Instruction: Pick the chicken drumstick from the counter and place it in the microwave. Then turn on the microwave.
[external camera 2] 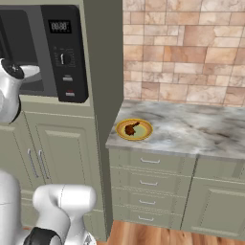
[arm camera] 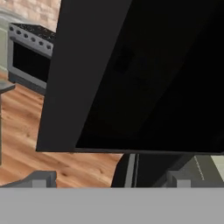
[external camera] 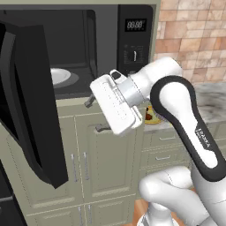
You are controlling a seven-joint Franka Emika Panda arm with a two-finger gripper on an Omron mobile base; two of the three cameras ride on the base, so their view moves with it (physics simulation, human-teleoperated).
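Note:
The chicken drumstick (external camera 2: 130, 128) lies on a round yellow-green plate (external camera 2: 141, 134) at the counter's (external camera 2: 191, 129) left end. The microwave (external camera: 132, 39) stands open, its black door (external camera: 26, 101) swung out to the left, and a white turntable plate (external camera: 59, 76) shows inside. My gripper (external camera: 96, 114) is open and holds nothing. It hovers in front of the cabinet just below the microwave opening, pointing left toward the door. In the hand view the door's dark glass (arm camera: 144, 74) is close ahead between the fingertips (arm camera: 41, 178). A sliver of the plate (external camera: 152, 118) peeks out behind my arm.
The control panel (external camera 2: 64, 52) with display, dial and buttons sits right of the microwave cavity. Beige cabinet doors (external camera: 106, 163) and drawers (external camera 2: 148, 182) lie below. A stove (arm camera: 30, 48) and wooden floor (arm camera: 52, 162) appear past the door's edge. A brick wall (external camera 2: 191, 52) backs the counter.

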